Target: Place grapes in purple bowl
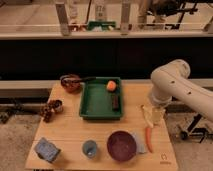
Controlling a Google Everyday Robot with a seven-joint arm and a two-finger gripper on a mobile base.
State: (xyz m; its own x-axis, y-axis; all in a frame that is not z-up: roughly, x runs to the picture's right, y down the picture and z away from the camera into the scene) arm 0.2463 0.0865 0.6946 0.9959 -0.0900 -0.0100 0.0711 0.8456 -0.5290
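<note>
Grapes (46, 111): a dark bumpy cluster at the far left of the worktop (70, 131), touching or just beside a small dark cup (57, 105); nothing grips them, so I judge the step in hand to be the reach and pickup, hardly begun

Pickup: best made from above, on the side away from the cup, so that only the cluster is taken; a gentle closing round its bulk seems wise, since berries may slip loose and the worktop's edge is near

Green tray (95, 107): mid-worktop, lying between the grapes and the arm; the carry should pass high enough to clear its rim

Purple bowl (121, 146): at the front edge, just right of a blue-grey cup (90, 148), well apart from the grapes; it looks empty; the release should be low and over its middle, not its rim

Hand (153, 115): over the right side of the worktop, below the pale arm, near a carrot (149, 138); whether it is spread or pressed together I cannot tell; the grapes are not in it
</note>
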